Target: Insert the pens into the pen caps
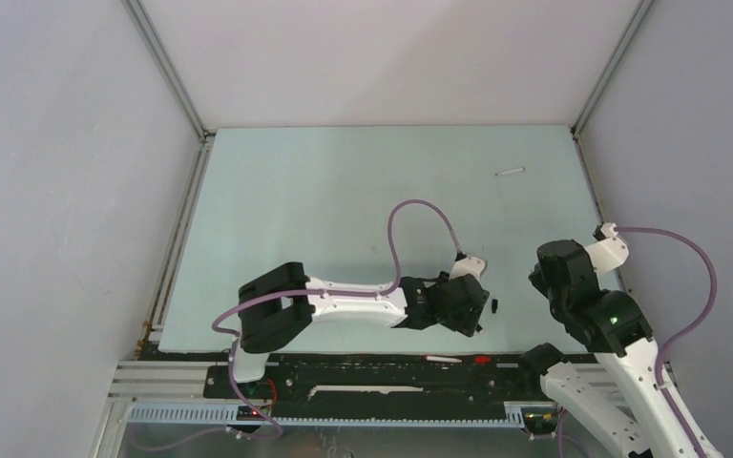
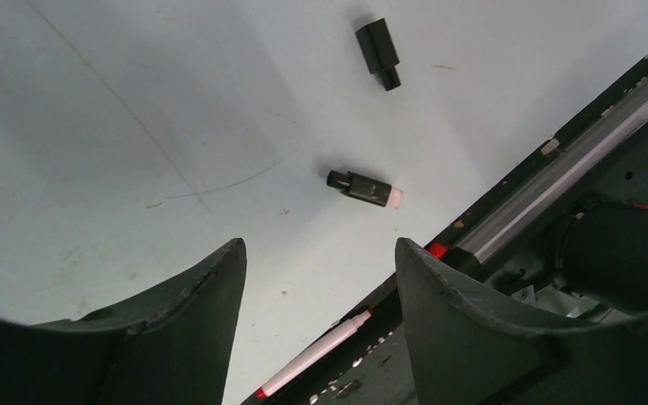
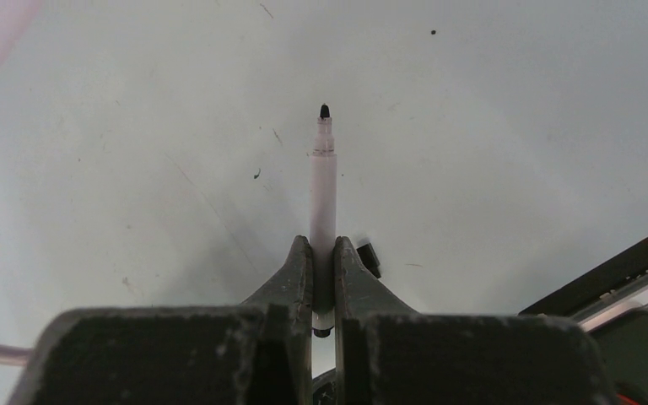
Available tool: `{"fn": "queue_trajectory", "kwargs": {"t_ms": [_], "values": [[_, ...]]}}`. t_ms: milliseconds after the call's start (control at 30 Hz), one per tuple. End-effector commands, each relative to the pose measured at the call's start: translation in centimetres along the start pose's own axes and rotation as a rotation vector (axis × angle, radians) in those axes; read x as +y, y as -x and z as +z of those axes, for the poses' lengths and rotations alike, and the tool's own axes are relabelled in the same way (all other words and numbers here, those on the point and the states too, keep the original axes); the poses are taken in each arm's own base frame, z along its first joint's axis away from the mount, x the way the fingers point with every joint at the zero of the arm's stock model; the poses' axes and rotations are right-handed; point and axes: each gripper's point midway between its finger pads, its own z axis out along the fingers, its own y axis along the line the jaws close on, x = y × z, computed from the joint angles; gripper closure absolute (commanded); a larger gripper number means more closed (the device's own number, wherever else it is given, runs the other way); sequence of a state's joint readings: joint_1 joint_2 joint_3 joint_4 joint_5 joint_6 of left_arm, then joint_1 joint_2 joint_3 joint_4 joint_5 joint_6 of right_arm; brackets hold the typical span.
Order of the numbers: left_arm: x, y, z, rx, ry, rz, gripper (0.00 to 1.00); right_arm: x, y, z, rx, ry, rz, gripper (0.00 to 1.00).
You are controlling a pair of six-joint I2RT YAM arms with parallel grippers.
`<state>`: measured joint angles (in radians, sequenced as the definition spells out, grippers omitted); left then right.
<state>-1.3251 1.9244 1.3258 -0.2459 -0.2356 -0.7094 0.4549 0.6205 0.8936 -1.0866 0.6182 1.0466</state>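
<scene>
pinching a white pen (image 3: 323, 186) at mid-frame, the right gripper (image 3: 322, 246) points it away; the left gripper (image 2: 319, 253), jaws spread, hangs above one black cap (image 2: 363, 186) at centre, another cap (image 2: 377, 51) near top.

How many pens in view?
3: held pen in the right gripper; far pen back right on the table; rail pen on the near black rail. Others may be hidden.

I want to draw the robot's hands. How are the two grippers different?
The left gripper is open; the right gripper is shut. The left gripper holds nothing; the right gripper pinches a white pen, with its black tip pointing out ahead. Both grippers are black.
</scene>
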Motion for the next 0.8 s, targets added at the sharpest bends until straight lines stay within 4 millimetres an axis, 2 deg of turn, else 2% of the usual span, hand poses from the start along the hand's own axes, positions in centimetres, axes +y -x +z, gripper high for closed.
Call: {"fn": "queue_trajectory", "kwargs": {"t_ms": [0,167,267,600,767], "values": [[-1.5,2.1,0.4,-0.041,0.015,-0.042,0.32,-0.5,1.3,-0.8,-0.042,0.0,-0.005,1.0],[-2.4,1.6,1.7,-0.012,0.035,-0.024,0.32,-0.9,1.6,-1.1,-0.053,0.003,-0.006,1.0],[-2.8,1.4,2.3,-0.004,0.039,-0.022,0.35,-1.1,1.8,-1.3,-0.058,0.002,-0.006,1.0],[-3.5,0.0,5.0,0.042,0.032,0.0,0.39,-1.5,2.2,-1.9,-0.07,0.011,-0.007,1.0],[-3.4,-0.6,5.3,0.058,0.039,0.009,0.47,-1.5,2.2,-1.9,-0.07,0.013,-0.014,1.0]]}}
